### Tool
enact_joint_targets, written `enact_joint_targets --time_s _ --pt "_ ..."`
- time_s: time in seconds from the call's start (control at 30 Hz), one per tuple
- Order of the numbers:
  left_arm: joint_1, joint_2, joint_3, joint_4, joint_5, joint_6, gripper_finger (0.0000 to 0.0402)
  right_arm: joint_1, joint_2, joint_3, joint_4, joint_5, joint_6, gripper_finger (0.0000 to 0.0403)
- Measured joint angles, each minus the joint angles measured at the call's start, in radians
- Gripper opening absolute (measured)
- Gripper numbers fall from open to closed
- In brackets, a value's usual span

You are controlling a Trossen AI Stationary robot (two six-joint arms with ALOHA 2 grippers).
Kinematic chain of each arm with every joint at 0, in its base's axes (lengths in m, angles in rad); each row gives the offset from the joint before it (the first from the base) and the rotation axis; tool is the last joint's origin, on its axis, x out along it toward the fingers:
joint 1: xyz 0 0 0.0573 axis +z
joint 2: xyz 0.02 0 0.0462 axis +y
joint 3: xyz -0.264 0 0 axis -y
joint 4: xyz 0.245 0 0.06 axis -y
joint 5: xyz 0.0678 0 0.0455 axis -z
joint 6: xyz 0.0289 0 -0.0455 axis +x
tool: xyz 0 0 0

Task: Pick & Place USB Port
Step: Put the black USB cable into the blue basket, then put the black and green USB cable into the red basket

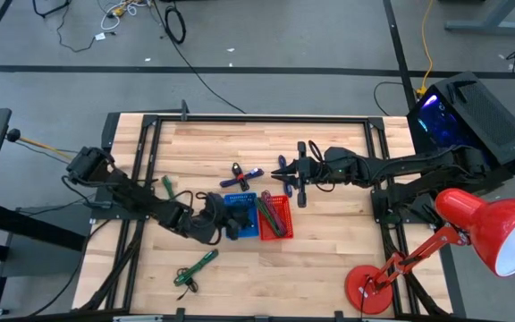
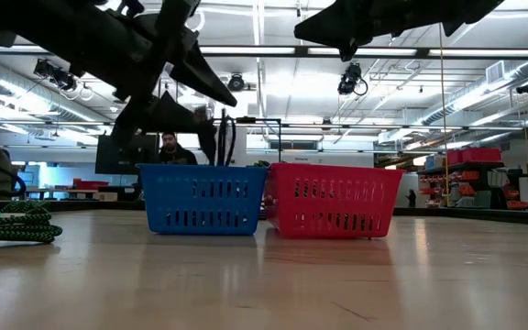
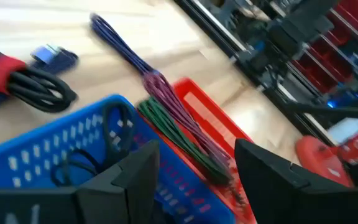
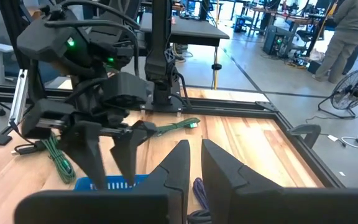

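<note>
A blue basket [image 1: 245, 220] and a red basket [image 1: 275, 215] stand side by side on the wooden table. My left gripper [image 1: 224, 222] hangs open over the blue basket [image 3: 61, 149], fingers pointing more sideways than down and empty. A black cable [image 3: 86, 165] lies inside that basket, and its loop [image 2: 225, 137] sticks up above the rim. Green and purple cables [image 3: 179, 124] lie in the red basket [image 3: 204, 106]. My right gripper [image 1: 291, 182] hovers shut and empty above the table, beyond the red basket toward the far edge. A black cable with a red tie [image 3: 23, 81] and a blue USB plug [image 3: 51, 56] lie loose on the table.
A bundled green cable [image 1: 195, 266] lies toward the near edge, and another green cable [image 1: 166, 186] lies left of the baskets. A red desk lamp [image 1: 472, 233] stands at the table's right near corner. Black frame rails [image 1: 257, 119] border the table. People [image 4: 347, 31] stand in the room beyond.
</note>
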Motion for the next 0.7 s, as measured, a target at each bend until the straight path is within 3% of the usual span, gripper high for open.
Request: enact_joint_targets --time_s 0.37,0.53,0.7 --pt "0.043 -0.008 0.000 -0.016 -0.026 0.048 0.0213 0.000 0.000 0.000 -0.017 0.000 0.015 0.0041" --pt "0.020 -0.017 0.000 -0.013 0.066 0.079 0.0213 0.000 0.000 0.000 -0.030 0.000 0.010 0.0041" --pt "-0.015 -0.105 0.001 -0.135 0.180 0.057 0.0213 0.000 0.000 0.000 -0.032 0.000 -0.010 0.0041"
